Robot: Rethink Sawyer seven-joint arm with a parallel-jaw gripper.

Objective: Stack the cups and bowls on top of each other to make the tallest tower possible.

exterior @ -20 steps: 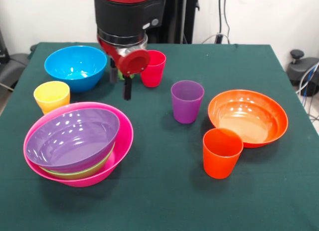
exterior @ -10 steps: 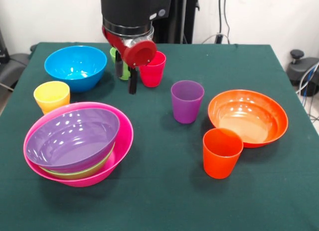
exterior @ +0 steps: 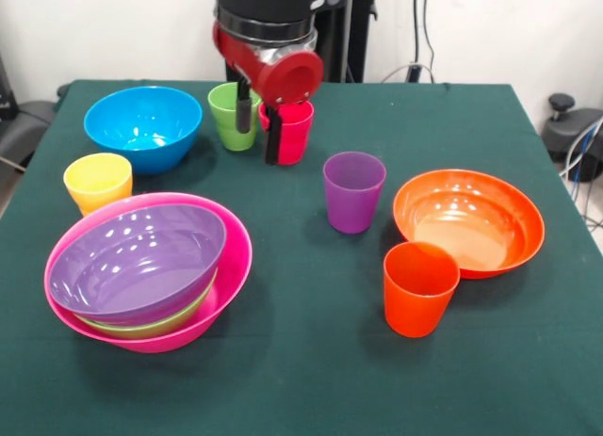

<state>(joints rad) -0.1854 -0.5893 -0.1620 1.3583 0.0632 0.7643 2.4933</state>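
The tower is a pink bowl (exterior: pixel 233 266) with a green bowl (exterior: pixel 155 324) and a purple bowl (exterior: pixel 132 262) nested in it, at the front left. The blue bowl (exterior: pixel 141 123) stands at the far left and the orange bowl (exterior: pixel 468 219) at the right. The yellow cup (exterior: pixel 98 181), green cup (exterior: pixel 229 118), red cup (exterior: pixel 294 132), purple cup (exterior: pixel 353 191) and orange cup (exterior: pixel 419 287) stand apart on the table. My gripper (exterior: pixel 259 125) is open and empty. It hangs in front of the gap between the green and red cups.
The table is covered in dark green cloth (exterior: pixel 311 361). The robot's black and red arm (exterior: pixel 273 31) comes down at the top centre. Cables and a black chair part (exterior: pixel 570 125) lie past the right edge.
My gripper has moved to the picture's right and upwards. The green cup, hidden behind it before, now shows. No cup or bowl has moved.
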